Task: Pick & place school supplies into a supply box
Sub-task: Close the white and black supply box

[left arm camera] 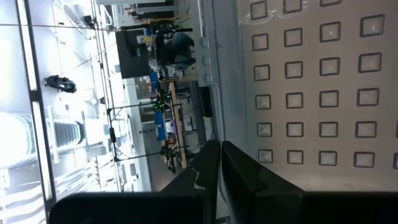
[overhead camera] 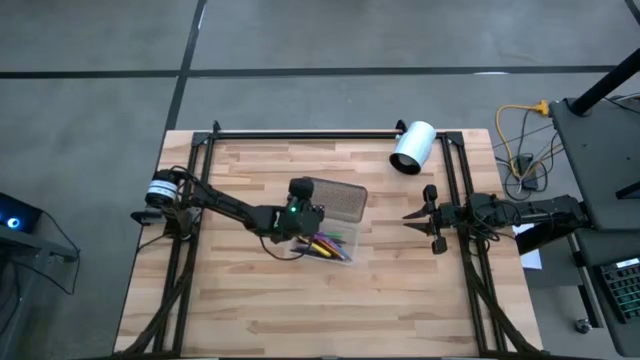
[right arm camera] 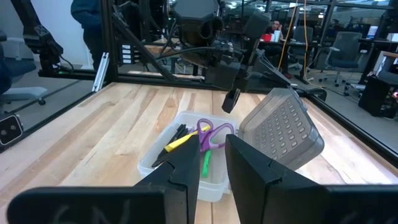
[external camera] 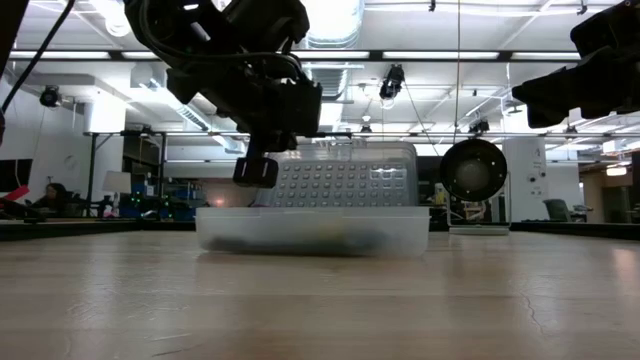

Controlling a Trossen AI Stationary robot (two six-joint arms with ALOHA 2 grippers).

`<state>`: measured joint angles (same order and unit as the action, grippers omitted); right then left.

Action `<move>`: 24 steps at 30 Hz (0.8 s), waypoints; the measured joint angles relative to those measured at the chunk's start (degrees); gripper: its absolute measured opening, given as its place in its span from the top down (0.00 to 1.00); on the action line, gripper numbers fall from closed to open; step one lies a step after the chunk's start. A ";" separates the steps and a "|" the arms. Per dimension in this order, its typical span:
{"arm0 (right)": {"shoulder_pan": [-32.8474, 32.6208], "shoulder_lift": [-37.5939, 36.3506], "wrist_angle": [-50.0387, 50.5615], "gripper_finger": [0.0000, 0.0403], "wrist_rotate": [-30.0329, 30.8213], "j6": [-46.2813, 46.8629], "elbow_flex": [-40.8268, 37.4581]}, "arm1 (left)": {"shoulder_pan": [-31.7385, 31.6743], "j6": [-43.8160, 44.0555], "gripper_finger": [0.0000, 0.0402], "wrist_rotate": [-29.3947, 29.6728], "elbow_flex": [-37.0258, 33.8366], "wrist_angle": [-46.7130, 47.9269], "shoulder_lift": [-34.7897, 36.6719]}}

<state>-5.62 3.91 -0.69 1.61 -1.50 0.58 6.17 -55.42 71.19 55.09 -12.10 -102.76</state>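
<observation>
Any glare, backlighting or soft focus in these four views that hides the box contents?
High view: even light, pens in the box visible beside the left gripper. Low view: bright ceiling lights leave the arms as silhouettes; contents show only as a dark smear through the box wall. Left wrist view: washed-out white at one side, lid fills the other. Right wrist view: clear; scissors readable.

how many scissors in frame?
1. The purple-handled scissors lie inside the open supply box, on top of the pens, near the raised lid. Another pair under the pens could be hidden.
</observation>
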 joint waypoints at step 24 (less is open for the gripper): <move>-0.01 -0.01 0.00 0.83 -0.02 0.00 0.00 | 6.55 0.02 1.00 2.86 -0.13 -0.57 0.48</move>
<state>-5.63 3.90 -0.69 1.58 -1.50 0.58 12.72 -55.40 74.04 54.96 -12.68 -102.28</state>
